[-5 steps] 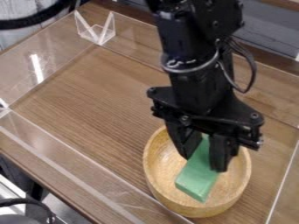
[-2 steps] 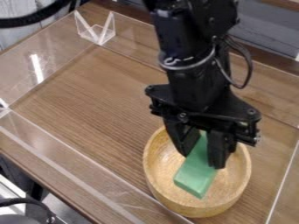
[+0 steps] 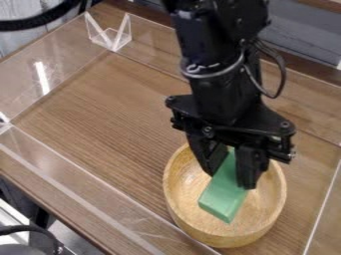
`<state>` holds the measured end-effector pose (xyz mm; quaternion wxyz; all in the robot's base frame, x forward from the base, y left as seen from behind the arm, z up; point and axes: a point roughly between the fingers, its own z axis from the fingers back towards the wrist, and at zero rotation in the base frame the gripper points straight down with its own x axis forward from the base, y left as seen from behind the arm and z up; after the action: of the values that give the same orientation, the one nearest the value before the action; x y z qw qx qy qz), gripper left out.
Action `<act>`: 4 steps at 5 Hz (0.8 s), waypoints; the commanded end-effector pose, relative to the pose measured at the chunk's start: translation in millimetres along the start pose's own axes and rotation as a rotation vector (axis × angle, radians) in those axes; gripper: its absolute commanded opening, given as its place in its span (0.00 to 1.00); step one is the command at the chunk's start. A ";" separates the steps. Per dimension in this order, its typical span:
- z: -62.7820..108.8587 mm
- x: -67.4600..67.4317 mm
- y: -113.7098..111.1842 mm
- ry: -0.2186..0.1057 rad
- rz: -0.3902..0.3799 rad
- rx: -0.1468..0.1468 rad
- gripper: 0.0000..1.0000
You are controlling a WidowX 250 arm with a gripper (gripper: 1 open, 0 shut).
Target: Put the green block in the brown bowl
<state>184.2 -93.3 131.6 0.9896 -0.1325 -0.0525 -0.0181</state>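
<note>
In the camera view, the 1 black arm reaches down from the top of the frame, and its pincer [image 3: 229, 171] points into the brown bowl [image 3: 188, 211], a round light-brown wooden one. The pincer is clenched on the green block [image 3: 225, 197], grasping it by the block's upper end, which is partly hidden behind the black fingers. The block hangs below the pincer, tilted, its lower end toward the bottom of the frame, and it appears within the bowl's rim; whether it touches the bowl's floor cannot be told. The bowl surrounds the block in this view, with its near rim below the pincer and its left rim to the pincer's left. Under the bowl lies the brown wooden table [image 3: 100, 120], which stretches away to the upper left of the pincer. Well apart from the pincer, near the table's far edge at the upper left, stands 1 clear angular object [image 3: 110, 33]. A black cable [image 3: 276, 75] loops beside the arm, above the pincer and to its right.
</note>
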 end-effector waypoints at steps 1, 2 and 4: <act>3.9 5.6 0.5 -0.028 0.009 -0.009 0.00; 1.8 6.0 1.7 -0.027 0.012 -0.010 0.00; 0.9 7.0 3.2 -0.027 0.019 -0.013 0.00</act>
<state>187.4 -90.8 126.9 0.9894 -0.1349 -0.0526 -0.0103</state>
